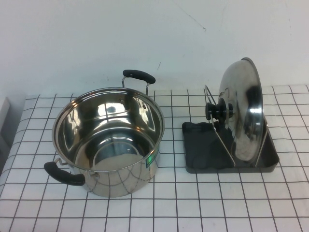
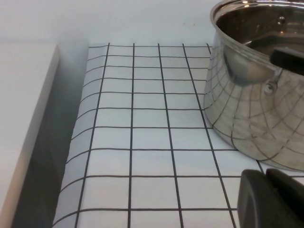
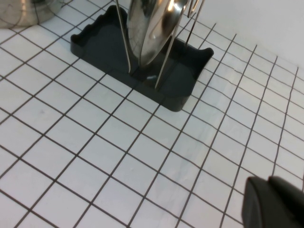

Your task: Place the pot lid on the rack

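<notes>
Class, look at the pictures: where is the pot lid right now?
In the high view, the pot lid stands on edge between the wire loops of the rack on the table's right side, right of the pot, with neither gripper near it.

Bright, even light; glare on pot (image 1: 108,140); sharp focus.
</notes>
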Action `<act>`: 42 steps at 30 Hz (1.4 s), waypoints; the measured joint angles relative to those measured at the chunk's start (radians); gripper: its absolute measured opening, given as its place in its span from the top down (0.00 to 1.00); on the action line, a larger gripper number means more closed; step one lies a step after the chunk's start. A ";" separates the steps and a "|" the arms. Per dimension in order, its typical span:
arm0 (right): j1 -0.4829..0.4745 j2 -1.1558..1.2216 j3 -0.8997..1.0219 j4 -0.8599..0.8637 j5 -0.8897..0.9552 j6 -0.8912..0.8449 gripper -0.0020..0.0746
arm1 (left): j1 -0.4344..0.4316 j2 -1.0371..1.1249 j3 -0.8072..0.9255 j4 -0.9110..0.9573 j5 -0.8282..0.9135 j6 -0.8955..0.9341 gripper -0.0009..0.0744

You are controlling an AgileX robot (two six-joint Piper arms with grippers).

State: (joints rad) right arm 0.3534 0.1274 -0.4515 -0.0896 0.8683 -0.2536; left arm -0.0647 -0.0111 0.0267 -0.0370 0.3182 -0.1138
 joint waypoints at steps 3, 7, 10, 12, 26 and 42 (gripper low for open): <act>0.000 0.000 0.000 0.000 0.000 0.000 0.98 | -0.006 0.000 -0.002 -0.002 0.002 0.000 0.99; 0.000 0.000 0.000 0.000 0.000 0.000 0.98 | -0.006 0.000 -0.002 -0.005 0.004 -0.002 0.99; 0.000 0.000 0.000 0.000 0.000 0.000 0.98 | -0.006 0.000 -0.002 -0.008 0.008 -0.002 0.99; 0.000 0.000 0.000 0.000 0.000 0.000 0.98 | -0.006 0.000 -0.002 -0.010 0.009 -0.004 0.99; 0.000 0.000 0.000 0.000 0.000 0.000 0.98 | -0.006 0.000 -0.003 -0.011 0.014 -0.008 0.99; -0.159 -0.061 0.323 -0.048 -0.436 0.075 0.98 | -0.006 0.000 -0.003 -0.015 0.015 -0.014 0.99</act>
State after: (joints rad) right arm 0.1946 0.0663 -0.1287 -0.1380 0.4328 -0.1790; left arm -0.0711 -0.0111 0.0235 -0.0522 0.3328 -0.1281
